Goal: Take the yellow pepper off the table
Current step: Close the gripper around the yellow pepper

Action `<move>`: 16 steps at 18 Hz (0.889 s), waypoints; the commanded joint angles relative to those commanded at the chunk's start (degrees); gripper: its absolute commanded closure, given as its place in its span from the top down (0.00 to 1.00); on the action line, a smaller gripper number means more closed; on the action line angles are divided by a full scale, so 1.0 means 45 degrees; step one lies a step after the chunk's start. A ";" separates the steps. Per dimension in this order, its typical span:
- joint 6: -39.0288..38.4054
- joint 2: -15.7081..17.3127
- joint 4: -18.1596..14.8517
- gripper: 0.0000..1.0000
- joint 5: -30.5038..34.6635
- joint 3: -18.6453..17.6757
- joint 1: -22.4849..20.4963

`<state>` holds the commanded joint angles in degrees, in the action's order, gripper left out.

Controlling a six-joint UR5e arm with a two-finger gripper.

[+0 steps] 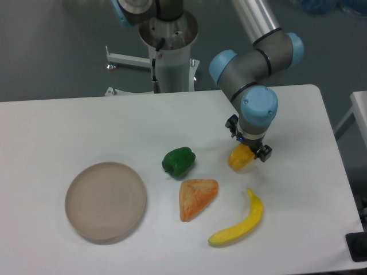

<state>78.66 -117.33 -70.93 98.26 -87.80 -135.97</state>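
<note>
1. Claw point(248, 150) seen pointing straight down from the blue-capped wrist, low over the table point(298, 189), toward its right half.
2. Fingers set on either side of the yellow pepper point(238, 158); wide open, not pinched onto it, one dark fingertip point(263, 153) showing at the pepper's right shoulder, the other visible to the left of the wrist.
3. Yellow pepper sat directly beneath the claw, its top tucked under the wrist housing, its lower left bulge poking out. It was resting on the tabletop; a faint shadow lay just under it.
4. Green pepper point(178, 161) noted to the left of the claw, on the table, apart from the yellow pepper and roughly level with it.
5. Orange wedge point(196, 197) lay down and left of the claw, toward the camera, just below the green pepper and not touching it.
6. Banana point(239, 221) lay nearer the camera than the claw, curved, stem end pointing up toward the pepper, close to it but apart.
7. Round beige plate point(105, 200) found far to the left of the claw, near the table's front, well apart from all the food items.
8. Arm's grey links and blue joints rose up and back from the claw; robot base pedestal point(170, 54) stood behind the table, up and left of the claw.
</note>
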 joint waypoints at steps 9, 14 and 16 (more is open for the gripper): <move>-0.0020 0.0000 -0.0078 0.58 -0.0117 -0.0020 -0.0039; 0.0000 0.0039 -0.0098 0.43 -0.0137 0.0175 -0.0137; 0.0000 0.0039 -0.0098 0.39 -0.0137 0.0272 -0.0156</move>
<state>78.66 -117.16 -71.37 97.65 -86.58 -136.67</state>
